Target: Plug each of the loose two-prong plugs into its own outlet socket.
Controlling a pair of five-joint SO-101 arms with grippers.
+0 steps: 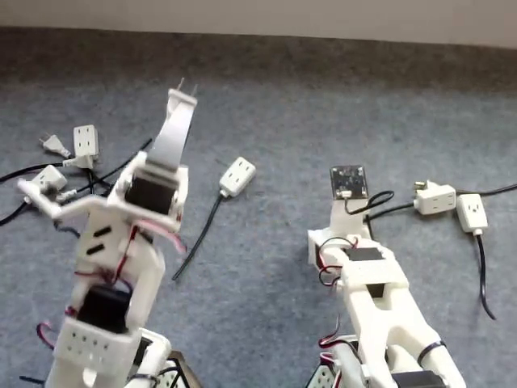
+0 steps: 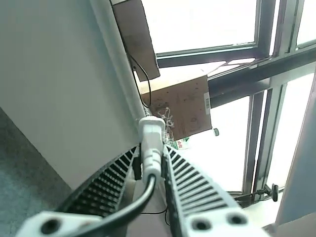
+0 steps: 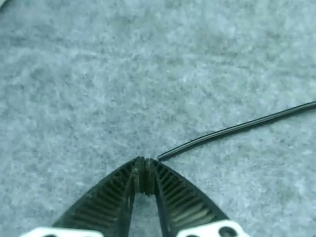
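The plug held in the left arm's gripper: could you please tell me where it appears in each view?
High view: the plug is upper left of centre, raised above the carpet.
Left wrist view: centre, clamped in the left gripper.
Right wrist view: it faces carpet, a black cable and the shut right gripper.
Shared landmark: the carpet, grey in all three.
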